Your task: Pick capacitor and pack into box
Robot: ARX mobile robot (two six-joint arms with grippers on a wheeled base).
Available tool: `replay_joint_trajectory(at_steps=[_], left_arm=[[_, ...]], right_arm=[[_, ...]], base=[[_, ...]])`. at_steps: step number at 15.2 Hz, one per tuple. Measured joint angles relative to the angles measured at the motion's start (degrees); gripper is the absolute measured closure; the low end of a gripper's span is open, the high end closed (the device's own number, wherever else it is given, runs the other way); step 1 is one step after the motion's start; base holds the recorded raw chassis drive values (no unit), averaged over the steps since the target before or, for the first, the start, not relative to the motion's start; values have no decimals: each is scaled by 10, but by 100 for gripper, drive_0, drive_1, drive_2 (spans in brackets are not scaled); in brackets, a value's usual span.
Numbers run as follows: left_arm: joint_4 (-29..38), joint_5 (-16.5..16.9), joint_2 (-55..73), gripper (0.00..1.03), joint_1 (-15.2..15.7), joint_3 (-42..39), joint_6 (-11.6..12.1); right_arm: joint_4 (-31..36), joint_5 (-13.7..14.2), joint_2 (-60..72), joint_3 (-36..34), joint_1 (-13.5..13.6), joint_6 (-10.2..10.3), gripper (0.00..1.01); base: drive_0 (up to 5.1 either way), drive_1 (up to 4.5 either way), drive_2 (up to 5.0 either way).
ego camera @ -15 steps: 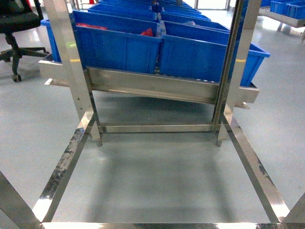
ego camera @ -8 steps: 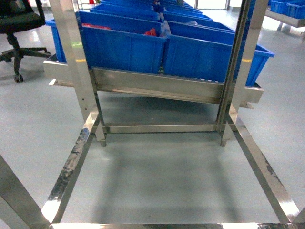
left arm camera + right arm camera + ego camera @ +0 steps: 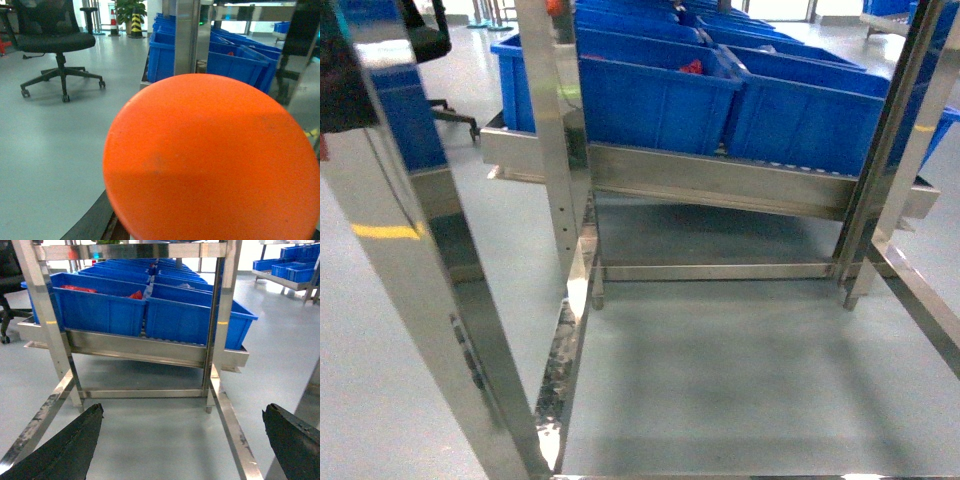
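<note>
The capacitor is most likely the big orange round shape in my left gripper. In the right wrist view my right gripper (image 3: 182,409) is open, its two dark fingertips (image 3: 75,440) far apart over bare grey floor, with nothing between them. The big orange round shape (image 3: 210,160) fills most of the left wrist view and hides the left gripper's jaws. Only a dark sliver (image 3: 97,225) shows at the bottom left edge of that view. Neither gripper appears in the head view.
A steel rack (image 3: 720,180) carries rows of blue bins (image 3: 660,100), some holding red items (image 3: 692,68). Its uprights (image 3: 555,150) and floor rails (image 3: 565,360) frame grey floor ahead. A shiny upright (image 3: 410,280) stands very close on the left. A black office chair (image 3: 55,45) stands on the left.
The rack and blue bins have slid to the right in the head view. A steel upright that was at the left edge now looms large and close on the left.
</note>
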Motion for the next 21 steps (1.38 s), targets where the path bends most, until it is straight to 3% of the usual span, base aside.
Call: replay_joint_trajectory(at_steps=[21], left_arm=[[0, 0, 0, 59, 0, 0, 0]], right_arm=[[0, 0, 0, 0, 0, 0, 3]], base=[[-497, 248, 248]])
